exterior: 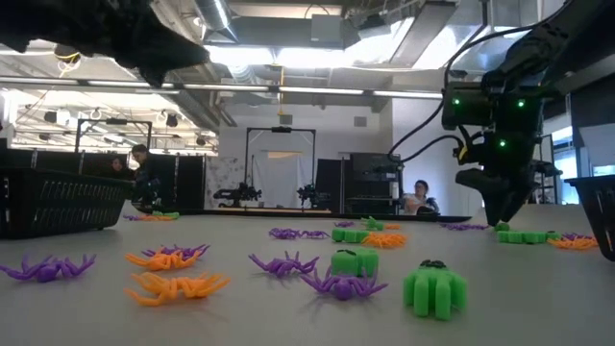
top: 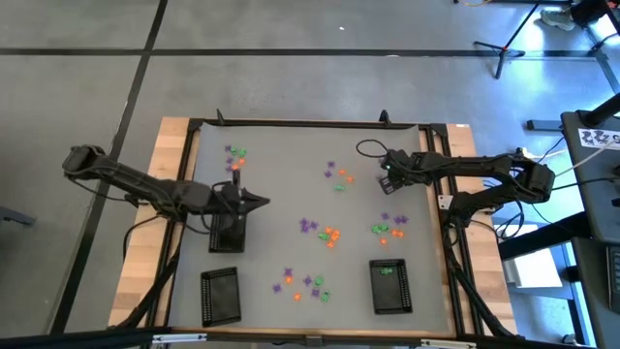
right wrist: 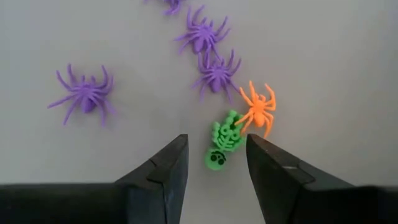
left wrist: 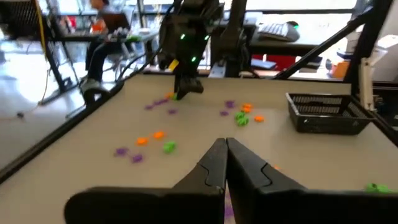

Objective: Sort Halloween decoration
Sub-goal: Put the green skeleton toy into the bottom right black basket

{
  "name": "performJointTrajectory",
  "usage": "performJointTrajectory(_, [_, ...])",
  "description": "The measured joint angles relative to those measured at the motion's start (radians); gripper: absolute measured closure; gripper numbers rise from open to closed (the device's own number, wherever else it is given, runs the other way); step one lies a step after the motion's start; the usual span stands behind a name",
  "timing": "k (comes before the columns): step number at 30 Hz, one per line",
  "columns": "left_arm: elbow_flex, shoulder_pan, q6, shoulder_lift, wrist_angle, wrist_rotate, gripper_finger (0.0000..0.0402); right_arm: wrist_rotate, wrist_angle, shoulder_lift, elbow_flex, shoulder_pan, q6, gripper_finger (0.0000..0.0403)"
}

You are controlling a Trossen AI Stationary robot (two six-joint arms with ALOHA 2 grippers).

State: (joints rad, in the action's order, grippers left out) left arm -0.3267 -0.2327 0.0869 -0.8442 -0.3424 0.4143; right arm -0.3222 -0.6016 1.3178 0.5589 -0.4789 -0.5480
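Note:
The Halloween decoration pieces are tiny orange, purple and green spiders and skeletons lying loose in clusters on the grey table (top: 291,174). My right gripper (right wrist: 216,140) points down at the far-right cluster (top: 339,176), open. Its fingers stand on either side of a green skeleton (right wrist: 222,144) that lies against an orange spider (right wrist: 258,112). Three purple spiders (right wrist: 214,73) lie just beyond. In the low view the right gripper (exterior: 504,213) hangs close over the table. My left gripper (top: 260,202) is shut with nothing in it, held level above the table's left part (left wrist: 226,149).
Three black mesh trays stand on the table: one under my left arm (top: 228,236), one at the near left (top: 220,296), one at the near right (top: 389,288) with green pieces inside. More pieces lie at the centre (top: 329,233) and near edge (top: 305,283). People sit beyond the table.

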Motion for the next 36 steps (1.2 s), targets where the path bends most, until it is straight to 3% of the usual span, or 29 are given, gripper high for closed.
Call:
performJointTrajectory(5, [-0.004, 0.053, 0.016, -0.041, -0.007, -0.072, 0.0401, -0.001, 0.032, 0.0, -0.039, 0.0, -0.023, 0.0244])
performJointTrajectory(13, [-0.004, 0.078, 0.017, -0.046, -0.011, -0.083, 0.0401, -0.009, 0.116, -0.005, -0.11, 0.002, -0.027, 0.0256])
performJointTrajectory(23, [-0.004, 0.091, 0.016, -0.046, -0.011, -0.079, 0.0401, 0.005, 0.137, -0.011, -0.111, 0.002, 0.03, 0.0384])
performJointTrajectory(25, [-0.004, 0.091, 0.016, -0.046, -0.011, -0.079, 0.0401, 0.017, 0.116, -0.029, -0.1, 0.005, 0.035, 0.0389])
performJointTrajectory(31, [-0.004, 0.091, 0.016, -0.046, -0.01, -0.062, 0.0401, 0.03, -0.054, -0.14, -0.001, 0.12, 0.014, 0.0375])
performJointTrajectory(36, [-0.004, 0.091, 0.016, -0.046, -0.01, -0.06, 0.0401, 0.085, -0.173, -0.238, 0.099, 0.316, -0.02, 0.0391])
